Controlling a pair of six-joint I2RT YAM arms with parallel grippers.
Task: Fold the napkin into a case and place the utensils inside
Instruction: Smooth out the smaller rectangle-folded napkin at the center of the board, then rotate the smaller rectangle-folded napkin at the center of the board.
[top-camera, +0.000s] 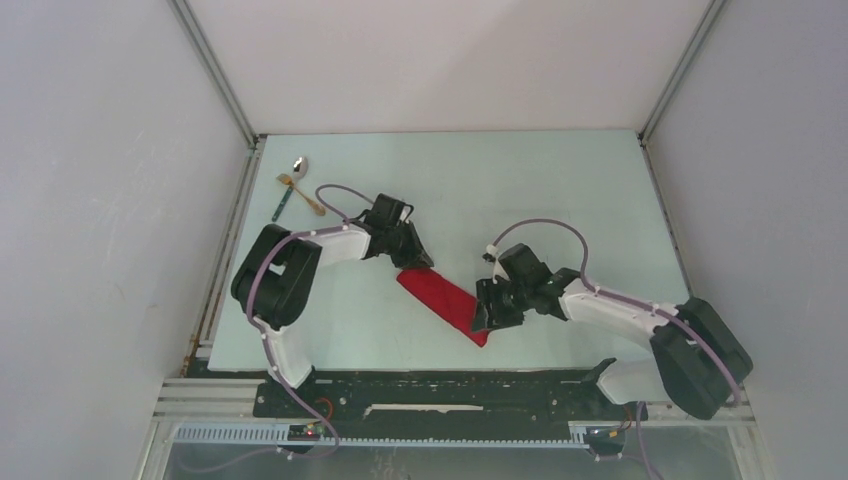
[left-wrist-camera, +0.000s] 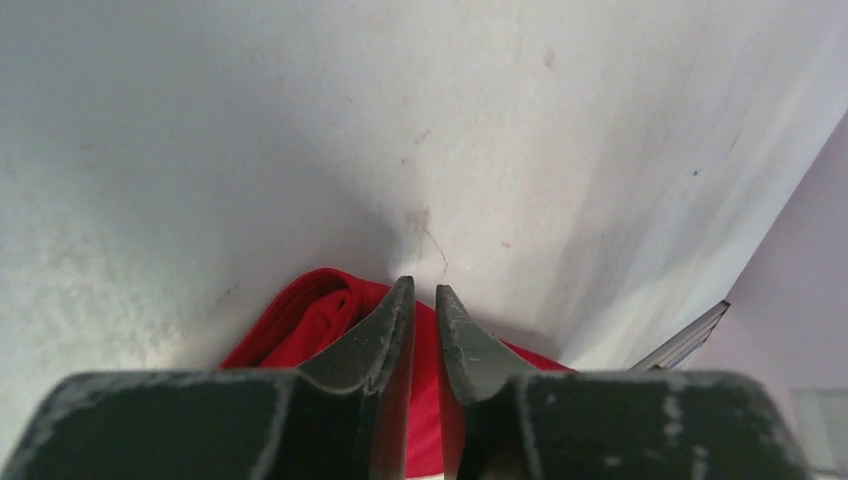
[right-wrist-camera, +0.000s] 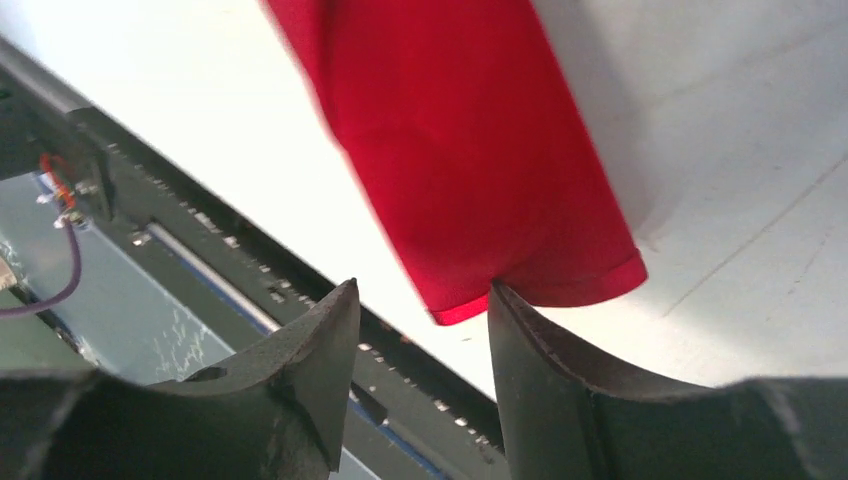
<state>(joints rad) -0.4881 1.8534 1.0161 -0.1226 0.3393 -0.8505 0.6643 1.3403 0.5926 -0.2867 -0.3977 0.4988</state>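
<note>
Top view: the case lies diagonally mid-bench, toward the near edge. My left pincer covers its far-left end and my right pincer is at its near-right end, with the red tip showing. The utensils sit at the far left corner: a teal-handled spoon and a fork, too small to tell if they touch. Left wrist: my left pincer is just opening over the case, a thin slit between the fingers with red in it. The rest of the cloth is cut off behind my fingers. Right wrist: my right pincer is released, jaws wide, just at the hemmed end of the case. One fingertip meets the hem; I can't tell if it touches. The far end is cut off at the top.
</note>
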